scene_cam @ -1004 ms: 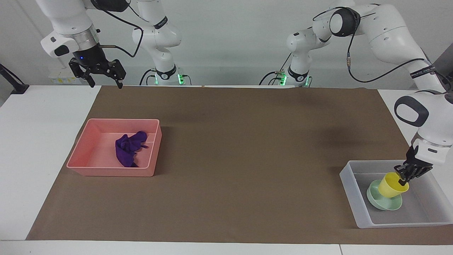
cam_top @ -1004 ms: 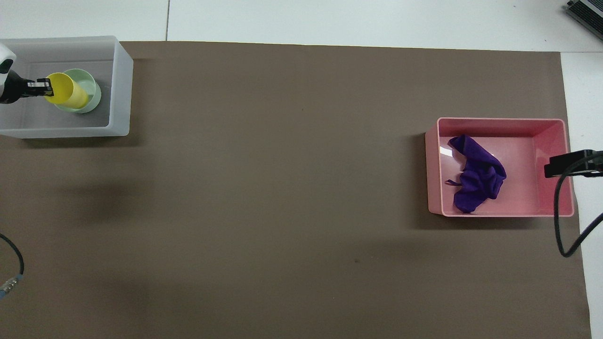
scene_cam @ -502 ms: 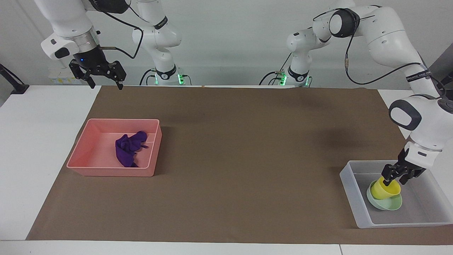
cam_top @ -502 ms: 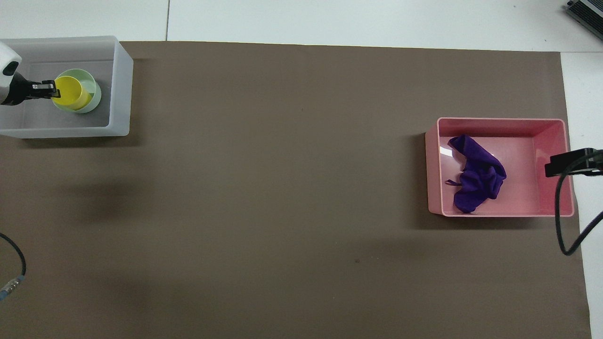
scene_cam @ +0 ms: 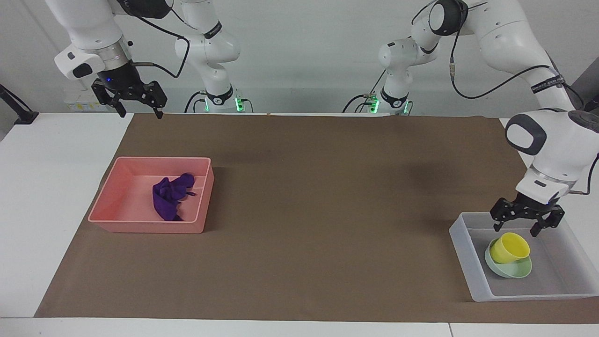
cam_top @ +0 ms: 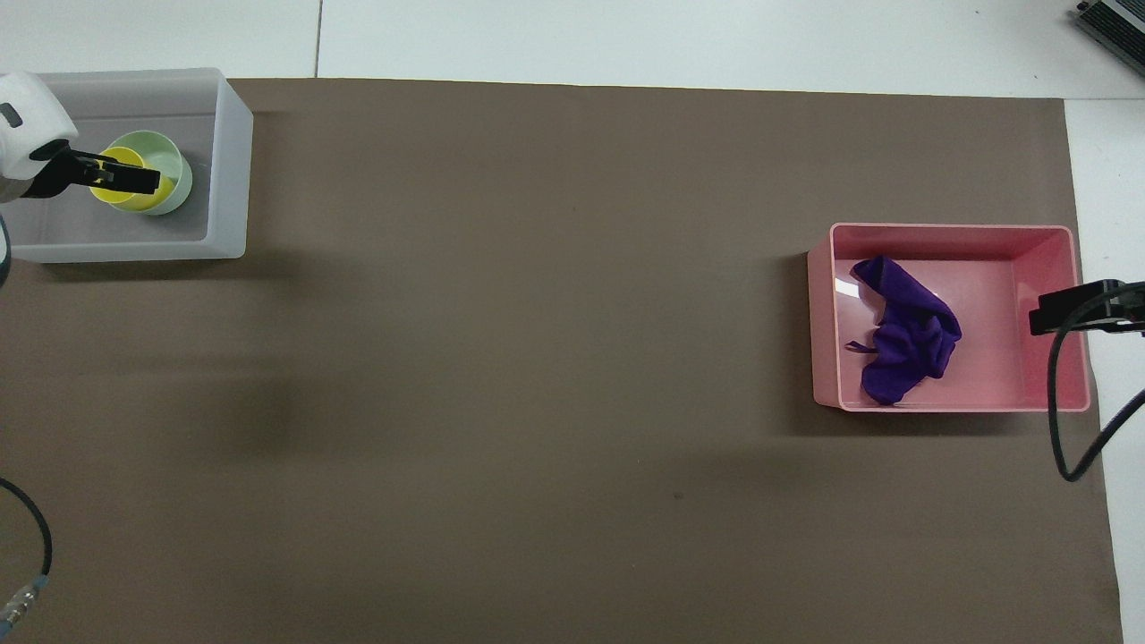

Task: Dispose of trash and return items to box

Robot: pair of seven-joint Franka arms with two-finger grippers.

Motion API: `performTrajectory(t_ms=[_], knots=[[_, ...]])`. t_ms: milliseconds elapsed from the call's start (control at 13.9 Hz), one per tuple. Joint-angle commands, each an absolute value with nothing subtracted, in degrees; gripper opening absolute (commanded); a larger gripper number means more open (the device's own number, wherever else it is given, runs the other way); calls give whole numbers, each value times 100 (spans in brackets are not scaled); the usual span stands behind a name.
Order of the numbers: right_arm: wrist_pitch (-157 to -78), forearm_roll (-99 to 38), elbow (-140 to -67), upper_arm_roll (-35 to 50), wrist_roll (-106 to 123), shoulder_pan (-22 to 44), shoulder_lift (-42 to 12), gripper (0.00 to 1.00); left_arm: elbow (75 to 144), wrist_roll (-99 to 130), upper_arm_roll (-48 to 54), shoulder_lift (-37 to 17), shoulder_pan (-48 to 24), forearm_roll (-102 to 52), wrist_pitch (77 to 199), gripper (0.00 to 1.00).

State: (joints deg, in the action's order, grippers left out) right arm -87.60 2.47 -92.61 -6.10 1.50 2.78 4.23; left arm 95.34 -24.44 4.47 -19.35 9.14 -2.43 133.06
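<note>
Right tool: the right tool (scene_cam: 137, 102) hung high over the pink tray, at the right arm's end, fingers spread, holding nothing; this arm waited.
Pink tray: the pink tray (scene_cam: 199, 194) sat on the brown mat (scene_cam: 327, 196) toward the right arm's end, below that tool.
Trash: the purple cloth (scene_cam: 171, 195) lay crumpled inside the pink tray, loose ends showing, touched by neither tool.
Left tool: the left tool (scene_cam: 525, 226) hovered just above the cup, fingers wide apart and empty, clear of the rim.
Box: the frosted box (scene_cam: 468, 252) sat at the left arm's end, farthest from the robots.
Cup: the yellow cup (scene_cam: 509, 247) rested tilted in the bowl, not upright, inside the box.
Bowl: the mint bowl (scene_cam: 512, 270) sat on the box floor under the cup.
Progress: by my judgement every item was where the task wants it; only the retreat was left.
Risk, cup: the tilted cup looked loosely seated; a finger clipping its rim on the way up could roll it out of the bowl.
Risk, box: a low sideways exit could catch the near wall and shove the light box along the mat.
Risk, cable: the right arm's dangling cable (cam_top: 1069, 420) hung over the pink tray's edge in the overhead view and might snag if that arm dipped.
</note>
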Motion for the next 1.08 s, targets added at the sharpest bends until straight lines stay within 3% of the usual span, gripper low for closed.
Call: performTrajectory(t_ms=[0, 359, 502, 717, 1004], knots=[[-8824, 176, -9325, -598, 70, 272, 457, 100, 10624, -2540, 360, -908, 616, -290, 13298, 100], [-8824, 167, -9325, -589, 70, 272, 457, 100, 11767, -1804, 360, 340, -60, -290, 13184, 100], [-8824, 167, -9325, -589, 70, 272, 457, 100, 11918, -1452, 360, 649, -306, -290, 12834, 100], [-8789, 176, -9325, -589, 70, 272, 457, 100, 11735, -1021, 422, 835, -474, -290, 12218, 100], [-8789, 176, -9325, -589, 79, 272, 457, 100, 10357, -993, 431, 388, -413, -290, 10875, 100]])
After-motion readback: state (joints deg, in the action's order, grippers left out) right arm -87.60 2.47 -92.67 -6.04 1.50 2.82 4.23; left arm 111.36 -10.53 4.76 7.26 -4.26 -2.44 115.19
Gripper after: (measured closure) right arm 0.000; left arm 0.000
